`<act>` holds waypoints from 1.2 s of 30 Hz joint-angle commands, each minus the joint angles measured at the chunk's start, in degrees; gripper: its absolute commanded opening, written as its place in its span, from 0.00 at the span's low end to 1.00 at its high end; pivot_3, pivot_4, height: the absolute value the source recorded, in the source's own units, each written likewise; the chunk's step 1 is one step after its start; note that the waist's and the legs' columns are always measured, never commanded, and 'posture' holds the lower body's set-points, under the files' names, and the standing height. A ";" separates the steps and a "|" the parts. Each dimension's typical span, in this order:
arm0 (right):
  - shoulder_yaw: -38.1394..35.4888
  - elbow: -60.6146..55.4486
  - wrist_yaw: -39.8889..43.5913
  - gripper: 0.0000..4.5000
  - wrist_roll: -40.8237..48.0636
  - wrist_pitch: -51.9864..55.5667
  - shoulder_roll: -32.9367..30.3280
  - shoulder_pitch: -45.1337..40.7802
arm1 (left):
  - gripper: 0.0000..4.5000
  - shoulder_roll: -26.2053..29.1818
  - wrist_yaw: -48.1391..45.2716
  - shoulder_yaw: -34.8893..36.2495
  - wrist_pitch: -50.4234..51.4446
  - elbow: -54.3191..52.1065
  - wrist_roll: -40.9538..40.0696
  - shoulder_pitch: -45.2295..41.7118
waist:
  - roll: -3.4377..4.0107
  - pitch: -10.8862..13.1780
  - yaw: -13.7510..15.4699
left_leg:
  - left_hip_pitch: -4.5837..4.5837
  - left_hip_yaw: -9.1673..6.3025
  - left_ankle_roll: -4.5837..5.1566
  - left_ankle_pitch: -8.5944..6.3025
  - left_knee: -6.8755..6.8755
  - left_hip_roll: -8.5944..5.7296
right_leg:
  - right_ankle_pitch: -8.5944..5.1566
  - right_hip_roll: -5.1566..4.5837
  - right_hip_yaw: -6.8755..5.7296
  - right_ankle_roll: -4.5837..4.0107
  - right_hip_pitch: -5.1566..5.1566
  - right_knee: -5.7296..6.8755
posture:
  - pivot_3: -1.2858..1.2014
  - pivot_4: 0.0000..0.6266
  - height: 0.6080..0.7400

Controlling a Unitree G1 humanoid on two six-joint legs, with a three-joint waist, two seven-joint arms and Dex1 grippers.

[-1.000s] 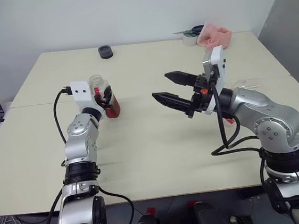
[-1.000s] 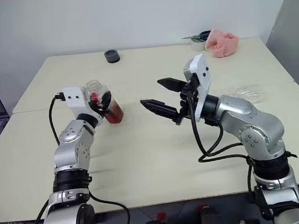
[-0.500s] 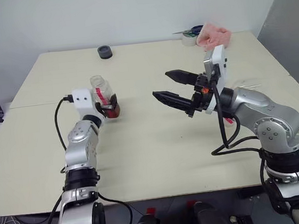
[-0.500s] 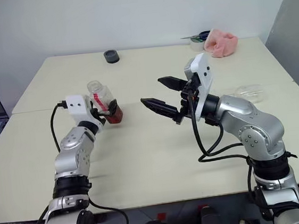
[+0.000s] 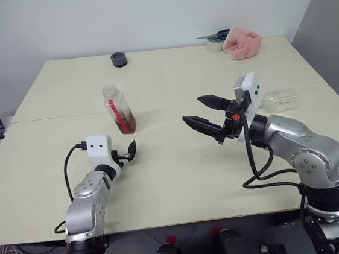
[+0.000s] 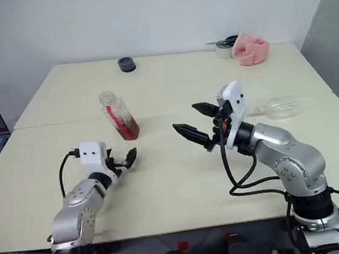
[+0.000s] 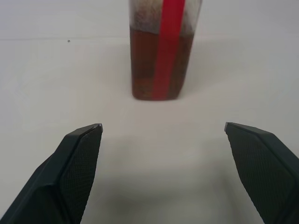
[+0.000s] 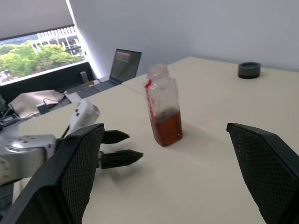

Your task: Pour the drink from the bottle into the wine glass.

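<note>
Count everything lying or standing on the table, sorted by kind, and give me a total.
Bottle: 1
Wine glass, on its side: 1
Black lid: 1
Pink cloth: 1
Tape roll: 1
Scissors: 1
Total: 6

Bottle (image 7: 165, 49) top cut off, wrist view.

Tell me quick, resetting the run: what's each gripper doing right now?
Left gripper: open, empty, short of the bottle.
Right gripper: open, empty, above the table.

text: none legible | bottle (image 5: 119, 110) label: plain red strip (no lettering)
</note>
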 commanded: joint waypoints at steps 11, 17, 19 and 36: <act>-26.26 18.53 -28.97 1.00 -3.76 0.94 7.85 0.88 | 0.99 10.65 -17.36 -4.37 10.57 -22.07 -16.87 -7.69 | 0.04 0.01 0.02 | 0.09 0.13 -0.01 0.01 -0.01 0.05 | 0.00 0.13 0.10 -0.01 0.06 0.04 | 0.52 0.24 1.00; -36.73 28.77 -38.73 1.00 1.50 1.58 13.20 -4.13 | 0.99 11.64 -20.29 -6.47 10.40 -19.17 -18.54 -11.41 | 0.19 -0.02 -0.61 | 0.16 0.39 0.00 0.00 -0.07 0.15 | 0.00 0.22 0.18 -0.01 0.03 0.10 | 0.52 0.24 1.00; -39.93 31.18 -41.40 1.00 4.01 1.23 14.39 -6.43 | 0.99 11.97 -20.75 -6.54 10.29 -18.32 -18.72 -12.29 | 0.21 0.00 -0.54 | 0.16 0.41 0.01 0.01 -0.05 0.14 | 0.01 0.25 0.18 -0.01 0.03 0.12 | 0.52 0.24 1.00; -41.65 50.61 -44.76 1.00 8.44 -10.74 19.15 -19.04 | 0.99 11.82 -23.37 -10.18 8.04 -14.63 -16.94 -15.77 | 0.24 0.00 -0.82 | 0.14 0.47 0.13 -0.05 -0.03 0.13 | 0.00 0.26 0.18 -0.01 0.02 0.11 | 0.52 0.24 1.00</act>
